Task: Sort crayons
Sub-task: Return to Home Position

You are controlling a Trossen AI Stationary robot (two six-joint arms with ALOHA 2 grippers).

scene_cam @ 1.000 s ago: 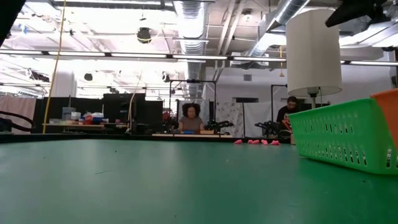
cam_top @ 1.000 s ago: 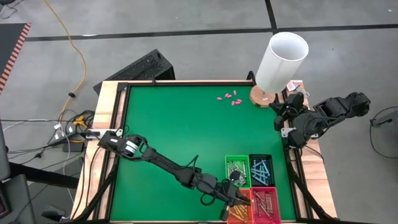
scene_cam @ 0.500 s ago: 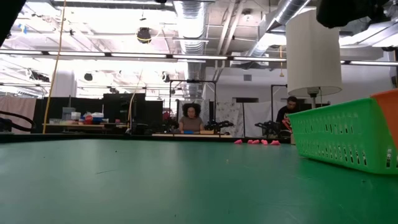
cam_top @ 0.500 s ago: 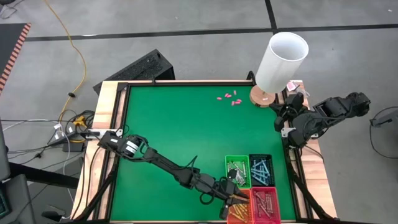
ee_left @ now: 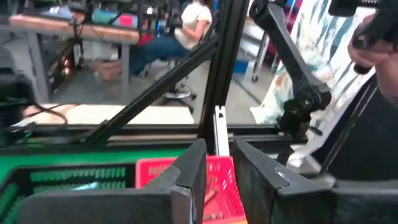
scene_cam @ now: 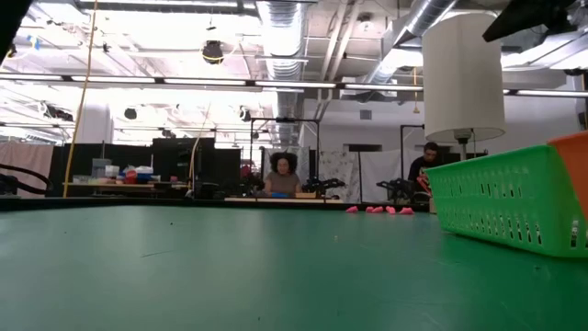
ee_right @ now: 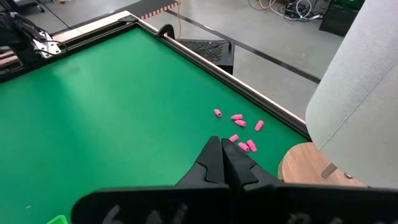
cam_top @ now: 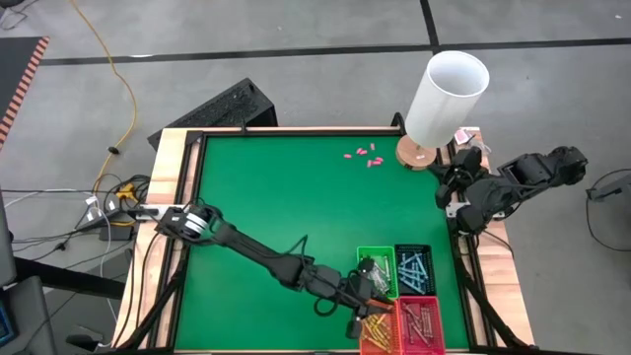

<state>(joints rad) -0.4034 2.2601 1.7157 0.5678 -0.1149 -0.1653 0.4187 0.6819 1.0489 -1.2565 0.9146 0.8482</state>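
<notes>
Crayons [cam_top: 413, 270] sit in bins [cam_top: 375, 249] at tabletop's [cam_top: 276, 197] 5 o'clock, L arm [cam_top: 246, 248] over them, jaws ajar & empty. R arm [cam_top: 498, 192] at 3 o'clock, jaws closed. Prob. light, stiff, brittle: pinch mid-shaft.

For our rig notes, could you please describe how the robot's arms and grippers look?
Both arms are black, built of slim jointed links. The left arm has a pale band near its base and thin black cable loops alongside. The left gripper and right gripper each have two matte black, wedge-shaped fingers.
</notes>
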